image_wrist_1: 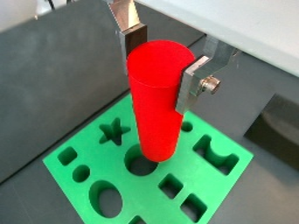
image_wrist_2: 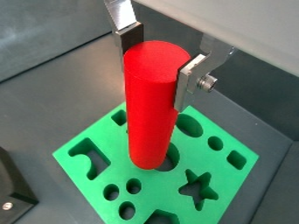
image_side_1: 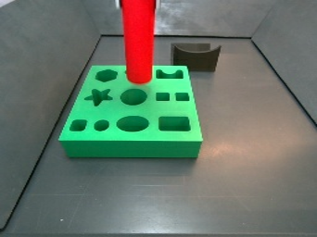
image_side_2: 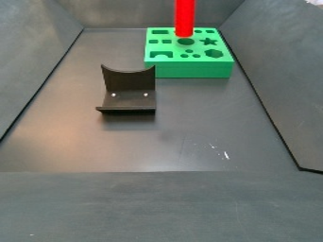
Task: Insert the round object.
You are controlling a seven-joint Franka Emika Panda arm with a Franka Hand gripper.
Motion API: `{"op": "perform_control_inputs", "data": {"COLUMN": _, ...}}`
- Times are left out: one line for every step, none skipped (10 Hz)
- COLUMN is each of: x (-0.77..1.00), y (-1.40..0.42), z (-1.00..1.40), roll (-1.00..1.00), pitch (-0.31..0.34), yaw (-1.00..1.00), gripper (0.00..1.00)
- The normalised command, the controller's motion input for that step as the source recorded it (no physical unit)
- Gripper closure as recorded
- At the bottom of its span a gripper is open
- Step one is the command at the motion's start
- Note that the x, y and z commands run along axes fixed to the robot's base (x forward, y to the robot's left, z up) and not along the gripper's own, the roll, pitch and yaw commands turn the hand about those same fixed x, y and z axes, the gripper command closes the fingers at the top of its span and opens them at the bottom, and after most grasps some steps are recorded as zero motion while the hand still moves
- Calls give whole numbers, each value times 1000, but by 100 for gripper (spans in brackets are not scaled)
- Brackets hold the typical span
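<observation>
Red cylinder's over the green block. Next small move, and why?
Probably a short straight descent. In both wrist views the gripper is shut on the round object, held upright, its lower end right at a round hole in the green block. A side view shows it has not yet entered, so lower slowly.

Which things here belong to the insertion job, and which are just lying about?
In the job:
- the red cylinder, held upright in the claw above the block
- the green block
- its round hole, just under the cylinder's lower end

Lying about:
- the dark grey block with a curved notch, set apart on the floor
</observation>
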Motion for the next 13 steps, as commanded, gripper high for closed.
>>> {"op": "perform_control_inputs", "data": {"x": -31, "y": -183, "z": -417, "roll": -104, "pitch": -73, "yaw": 0, "gripper": 100}}
{"op": "perform_control_inputs", "data": {"x": -37, "y": -209, "z": -320, "roll": -86, "pitch": -63, "yaw": 0, "gripper": 100}}
{"op": "perform_control_inputs", "data": {"x": -40, "y": -229, "z": -263, "roll": -76, "pitch": -50, "yaw": 0, "gripper": 100}}
{"op": "perform_control_inputs", "data": {"x": -91, "y": -246, "z": -234, "roll": -60, "pitch": -60, "yaw": 0, "gripper": 100}}
{"op": "perform_control_inputs", "data": {"x": -200, "y": -223, "z": -223, "roll": -40, "pitch": -71, "yaw": 11, "gripper": 100}}
{"op": "perform_control_inputs", "data": {"x": -229, "y": -166, "z": -223, "roll": -26, "pitch": -73, "yaw": 3, "gripper": 100}}
{"op": "perform_control_inputs", "data": {"x": -209, "y": -71, "z": -266, "roll": -19, "pitch": -70, "yaw": 0, "gripper": 100}}
{"op": "perform_control_inputs", "data": {"x": -151, "y": 0, "z": -311, "roll": 0, "pitch": -74, "yaw": 43, "gripper": 100}}
{"op": "perform_control_inputs", "data": {"x": 0, "y": -46, "z": -349, "roll": -6, "pitch": -66, "yaw": 49, "gripper": 100}}
{"op": "perform_control_inputs", "data": {"x": 0, "y": 0, "z": -351, "roll": 0, "pitch": -40, "yaw": 51, "gripper": 100}}
{"op": "perform_control_inputs", "data": {"x": 71, "y": 0, "z": -349, "roll": 0, "pitch": -27, "yaw": 103, "gripper": 100}}
{"op": "perform_control_inputs", "data": {"x": 246, "y": 0, "z": -377, "roll": 0, "pitch": -4, "yaw": 129, "gripper": 100}}
{"op": "perform_control_inputs", "data": {"x": 271, "y": 9, "z": -446, "roll": 119, "pitch": 0, "yaw": 111, "gripper": 100}}
